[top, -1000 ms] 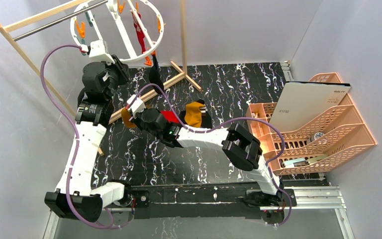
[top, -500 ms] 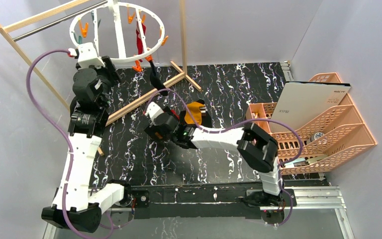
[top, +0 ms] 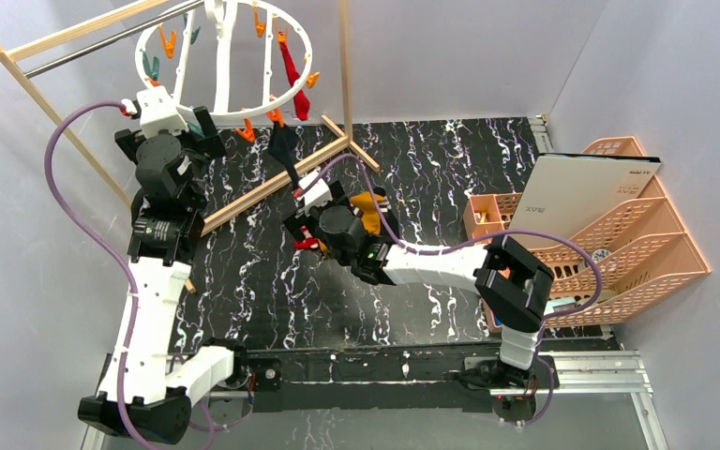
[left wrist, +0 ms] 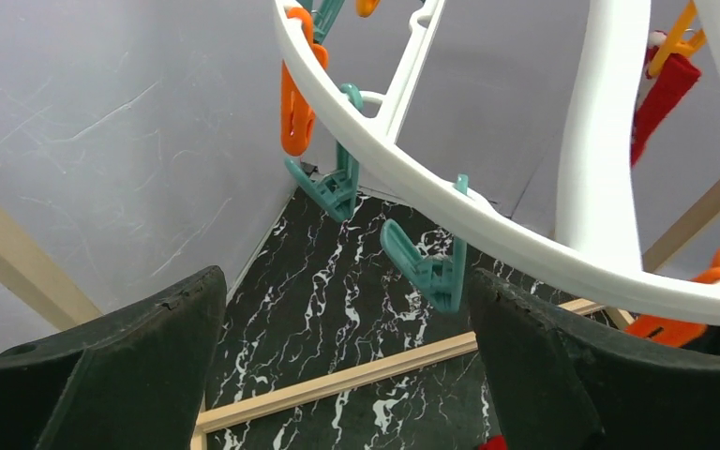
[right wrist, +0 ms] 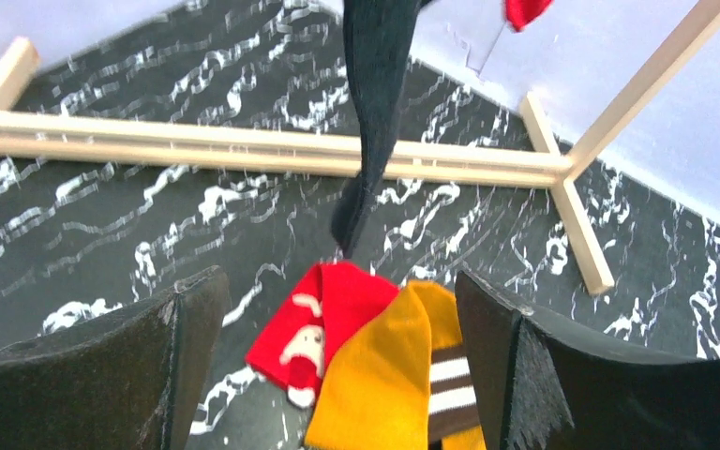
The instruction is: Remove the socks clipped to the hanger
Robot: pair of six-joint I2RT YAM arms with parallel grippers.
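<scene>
– White board (top: 581, 197) in the peach rack (top: 652, 253) carries dark lettering, but it is too small for me to read.
– And your grippers?
– My left gripper (left wrist: 347, 375) is spread wide with nothing between its fingers. The hanger (left wrist: 487, 230) crosses just beyond them, with a teal clip (left wrist: 427, 267) hanging off it. My right gripper (right wrist: 342, 375) is just as wide and holds nothing. It hovers over a red sock (right wrist: 323, 319) and a mustard sock (right wrist: 384, 384) lying together on the bench (top: 450, 169).
– Which socks are on the hanger?
– I see a black sock (right wrist: 375, 103) dangling from its near edge, and another red sock (left wrist: 661, 94) clipped farther round.
</scene>
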